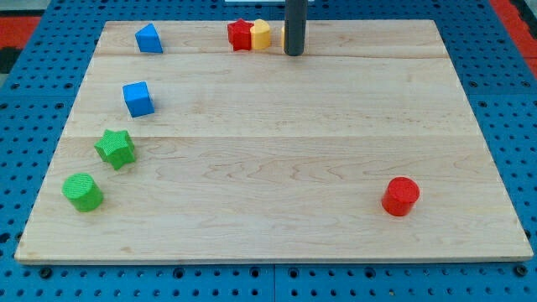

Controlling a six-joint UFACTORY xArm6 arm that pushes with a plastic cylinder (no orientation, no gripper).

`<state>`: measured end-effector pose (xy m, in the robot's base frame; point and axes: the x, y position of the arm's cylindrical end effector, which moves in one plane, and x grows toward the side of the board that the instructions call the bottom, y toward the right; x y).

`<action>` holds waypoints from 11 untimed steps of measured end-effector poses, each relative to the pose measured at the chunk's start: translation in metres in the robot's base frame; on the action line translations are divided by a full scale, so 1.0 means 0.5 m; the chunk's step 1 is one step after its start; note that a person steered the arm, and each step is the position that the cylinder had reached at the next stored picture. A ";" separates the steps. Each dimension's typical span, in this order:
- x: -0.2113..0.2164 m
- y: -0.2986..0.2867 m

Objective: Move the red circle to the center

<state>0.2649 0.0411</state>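
The red circle (pixel 401 196) is a short red cylinder near the view's bottom right of the wooden board (pixel 277 143). My tip (pixel 294 53) rests near the view's top edge of the board, a little right of middle, far from the red circle. Just left of the tip stand a yellow block (pixel 261 34) and a red star (pixel 240 35), touching each other. Another yellow block (pixel 284 35) is mostly hidden behind the rod.
A blue block (pixel 148 39) sits at the view's top left. A blue cube (pixel 138 99) lies below it. A green star (pixel 116 148) and a green circle (pixel 82 192) stand along the view's left edge. Blue pegboard surrounds the board.
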 end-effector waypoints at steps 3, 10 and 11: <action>0.482 0.409; 0.388 0.025; 0.346 0.025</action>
